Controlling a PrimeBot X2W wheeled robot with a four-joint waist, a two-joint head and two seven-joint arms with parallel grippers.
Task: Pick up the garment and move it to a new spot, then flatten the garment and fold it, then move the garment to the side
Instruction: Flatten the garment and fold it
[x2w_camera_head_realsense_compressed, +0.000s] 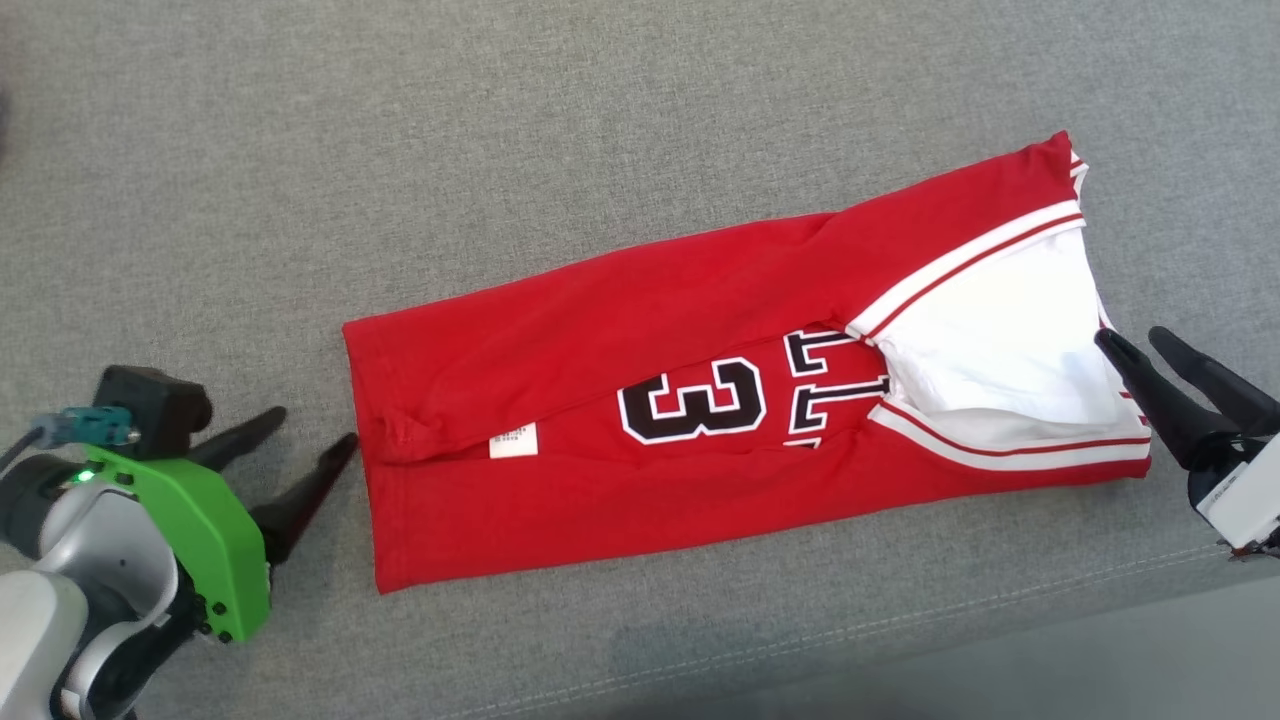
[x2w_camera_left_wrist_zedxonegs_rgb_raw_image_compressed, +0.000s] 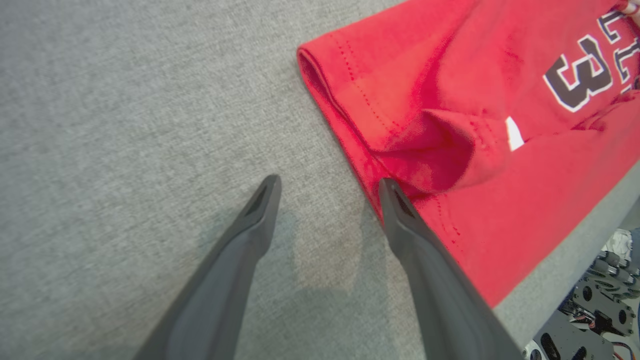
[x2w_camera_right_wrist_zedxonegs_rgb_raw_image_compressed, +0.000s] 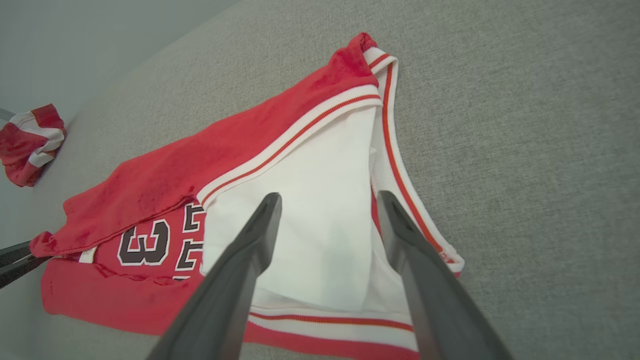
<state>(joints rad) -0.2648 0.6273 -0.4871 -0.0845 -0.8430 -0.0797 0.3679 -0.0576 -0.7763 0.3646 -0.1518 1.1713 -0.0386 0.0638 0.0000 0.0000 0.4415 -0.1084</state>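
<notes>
The garment (x2w_camera_head_realsense_compressed: 640, 330) is a red jersey with black-and-white numbers, white trim and a white lining, folded lengthwise into a long strip on the grey surface. My left gripper (x2w_camera_head_realsense_compressed: 310, 435) stands open just off its left hem, one fingertip (x2w_camera_left_wrist_zedxonegs_rgb_raw_image_compressed: 387, 187) at the cloth's edge (x2w_camera_left_wrist_zedxonegs_rgb_raw_image_compressed: 360, 165), nothing between the jaws. At the strip's right end my right gripper (x2w_camera_head_realsense_compressed: 1135, 340) is open over the white lining (x2w_camera_right_wrist_zedxonegs_rgb_raw_image_compressed: 325, 200), holding nothing. The left gripper's fingers (x2w_camera_right_wrist_zedxonegs_rgb_raw_image_compressed: 15, 255) show at the far end of the jersey in the right wrist view.
The grey fabric surface (x2w_camera_head_realsense_compressed: 300, 150) stretches wide behind and to the left of the jersey. Its seamed front edge (x2w_camera_head_realsense_compressed: 1000, 600) runs close below the strip. A second red-and-white cloth (x2w_camera_right_wrist_zedxonegs_rgb_raw_image_compressed: 30, 140) lies bunched beyond the jersey's left end. Robot base parts (x2w_camera_left_wrist_zedxonegs_rgb_raw_image_compressed: 595, 310) sit below the edge.
</notes>
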